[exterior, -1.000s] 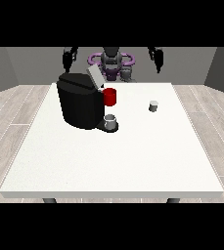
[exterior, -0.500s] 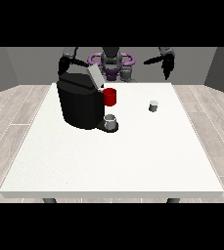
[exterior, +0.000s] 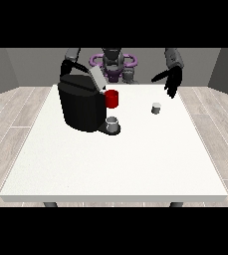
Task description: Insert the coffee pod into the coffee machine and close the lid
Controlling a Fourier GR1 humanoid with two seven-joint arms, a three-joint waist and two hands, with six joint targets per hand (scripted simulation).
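Here you see the black coffee machine standing on the white table, toward the view's left and the robot's edge. Its grey lid is tilted up, open, at the machine's top. A red part sits on the machine's front, and a small grey cup rests on the drip stand just below it. The coffee pod, small and grey, stands on the table well to the view's right of the machine, apart from it. The hand at the view's right hovers behind the pod and a little farther right, not touching it, its fingers spread and relaxed, holding nothing. The other hand is hidden behind the machine, so you cannot tell its state. No brand, label or writing can be read on the machine or the pod
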